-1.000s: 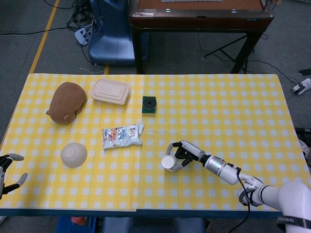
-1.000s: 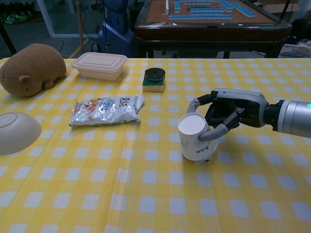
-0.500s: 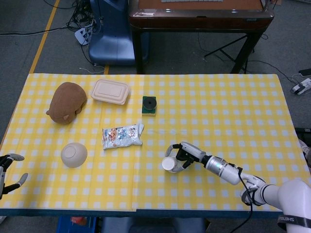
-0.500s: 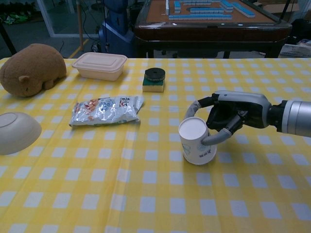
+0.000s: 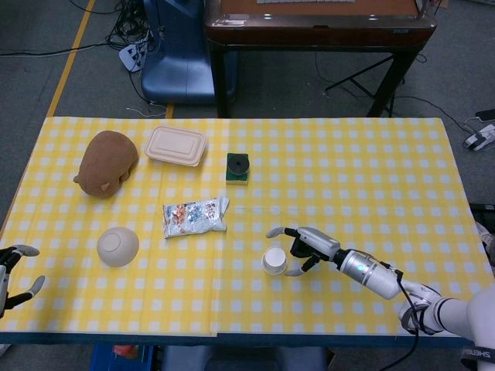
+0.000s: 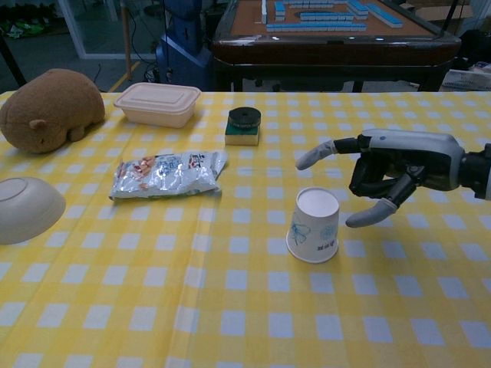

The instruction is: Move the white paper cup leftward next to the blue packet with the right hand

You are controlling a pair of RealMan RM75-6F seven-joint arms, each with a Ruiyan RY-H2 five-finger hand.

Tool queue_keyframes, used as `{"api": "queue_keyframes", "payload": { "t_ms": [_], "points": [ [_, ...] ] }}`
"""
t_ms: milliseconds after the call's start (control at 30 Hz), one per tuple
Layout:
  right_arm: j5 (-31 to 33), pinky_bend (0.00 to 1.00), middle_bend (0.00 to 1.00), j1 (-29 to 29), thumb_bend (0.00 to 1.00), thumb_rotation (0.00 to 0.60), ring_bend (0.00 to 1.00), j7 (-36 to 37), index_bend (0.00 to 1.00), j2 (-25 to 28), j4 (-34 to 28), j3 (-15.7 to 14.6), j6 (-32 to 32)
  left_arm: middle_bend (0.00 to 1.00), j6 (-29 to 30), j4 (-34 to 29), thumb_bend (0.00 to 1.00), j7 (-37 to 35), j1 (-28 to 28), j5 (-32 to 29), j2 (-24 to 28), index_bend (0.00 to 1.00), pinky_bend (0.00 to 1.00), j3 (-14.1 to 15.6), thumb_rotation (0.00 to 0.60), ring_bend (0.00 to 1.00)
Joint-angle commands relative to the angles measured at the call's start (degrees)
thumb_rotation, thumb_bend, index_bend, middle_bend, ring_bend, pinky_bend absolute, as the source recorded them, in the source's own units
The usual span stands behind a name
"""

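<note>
While the right hand [image 6: 399, 172] hangs just right of the cup [image 6: 313, 225], its fingers are spread apart and hold nothing; a thumb-like digit reaches out left above and behind the cup's rim, and another finger [image 6: 371, 213] curls down toward the cup's right side, with a clear gap between them and the paper in the chest view. From the head view the same hand [image 5: 309, 246] sits just right of the cup [image 5: 274, 260], fingertips near it but apart. The cup stands upside down on the yellow checked cloth [image 6: 230, 307], its wide rim on the cloth and a blue print on its side. Further left of the hand and somewhat farther from the robot lies the packet [image 6: 168, 173], flat on the cloth, its nearest end near the cup but not beside it; a strip of cloth shows between them. Beyond the cup, farther from the robot, a green sponge [image 6: 243, 126] carries a black disc. Far left of the right hand are a beige lidded box [image 6: 157, 103], a brown plush toy [image 6: 50, 109] and an overturned bowl [image 6: 28, 208]. The left hand [image 5: 14, 272] hovers over the cloth's near left edge, fingers apart and empty
</note>
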Motion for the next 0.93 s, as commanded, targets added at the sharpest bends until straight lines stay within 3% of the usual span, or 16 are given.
{"api": "queue_keyframes", "payload": {
  "t_ms": [33,133,233,300,400,600,800,933],
  "points": [
    [3.29,1.0,1.0,-3.39,0.0,0.6,1.0,-16.67,0.19,6.58,-8.66,0.68,1.74,0.36,-0.12,0.01,0.27,0.29,-0.06,0.04,-0.08,0.45,0.5,0.07,0.6,0.33],
    [8.21,1.0,1.0,-7.15,0.0,0.6,0.99,-35.51,0.23,10.62,-15.99,1.89,3.41,0.36,-0.26,-0.1,0.27,1.0,-0.14,0.19,-0.23,0.45,0.5,0.2,0.6,0.33],
    [14.19,1.0,0.91,-11.62,0.0,0.6,0.9,-55.03,0.28,13.64,-23.27,2.86,6.99,0.36,-0.6,-0.12,0.27,1.86,-0.28,0.22,-0.49,0.45,0.5,0.36,0.6,0.33],
    [17.38,0.99,0.83,-14.61,0.0,0.6,0.84,-64.87,0.29,15.04,-27.59,3.06,10.21,0.36,-0.88,-0.09,0.27,2.51,-0.44,0.22,-0.77,0.45,0.5,0.44,0.6,0.33],
    [19.19,0.88,0.7,-18.33,0.0,0.6,0.7,-71.81,0.29,17.0,-31.83,2.55,14.23,0.36,-1.14,0.11,0.27,3.41,-0.7,0.48,-1.34,0.45,0.5,0.54,0.6,0.33],
    [17.85,0.69,0.52,-26.09,0.0,0.6,0.49,-75.57,0.29,19.17,-33.37,1.33,23.57,0.36,-1.45,1.27,0.27,5.05,-1.42,2.05,-3.1,0.45,0.5,0.94,0.6,0.33],
    [14.09,0.63,0.49,-34.01,0.0,0.6,0.46,-70.34,0.29,18.9,-29.25,0.86,32.83,0.36,-2.72,2.93,0.27,7.1,-2.48,3.33,-5.29,0.45,0.5,1.56,0.6,0.33],
    [12.65,0.63,0.49,-37.38,0.0,0.6,0.46,-65.89,0.29,18.55,-25.97,0.73,35.49,0.36,-2.47,4.16,0.27,7.35,-2.85,4.48,-6.64,0.46,0.5,1.75,0.6,0.33]
  ]
}}
